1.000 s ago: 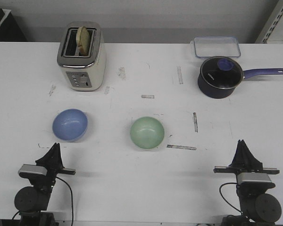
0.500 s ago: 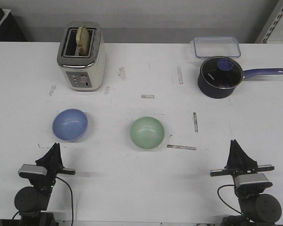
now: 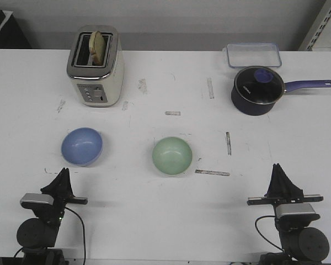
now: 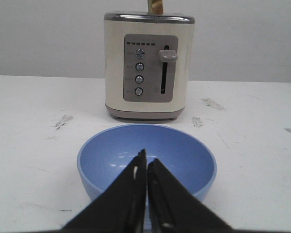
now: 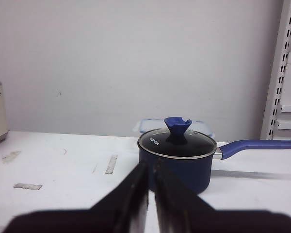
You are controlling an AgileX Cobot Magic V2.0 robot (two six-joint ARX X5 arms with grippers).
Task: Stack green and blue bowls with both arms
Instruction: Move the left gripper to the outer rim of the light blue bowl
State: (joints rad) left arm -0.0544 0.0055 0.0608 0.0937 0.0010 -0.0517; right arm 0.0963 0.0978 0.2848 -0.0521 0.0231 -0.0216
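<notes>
The blue bowl (image 3: 81,146) sits upright on the white table at the left; in the left wrist view the blue bowl (image 4: 184,160) lies just beyond the fingertips. The green bowl (image 3: 172,155) rests near the table's middle, apart from the blue one. My left gripper (image 3: 62,172) is shut and empty, low at the front left, a short way in front of the blue bowl; its closed tips (image 4: 146,161) point at the bowl. My right gripper (image 3: 278,167) is shut and empty at the front right, well right of the green bowl; its tips (image 5: 151,166) face the saucepan.
A cream toaster (image 3: 95,66) with bread stands at the back left, behind the blue bowl. A dark blue saucepan (image 3: 256,90) with glass lid and a clear plastic container (image 3: 254,54) sit at the back right. Tape marks dot the table.
The right gripper has shifted slightly left and tilted. The left arm and both bowls have stayed still.
</notes>
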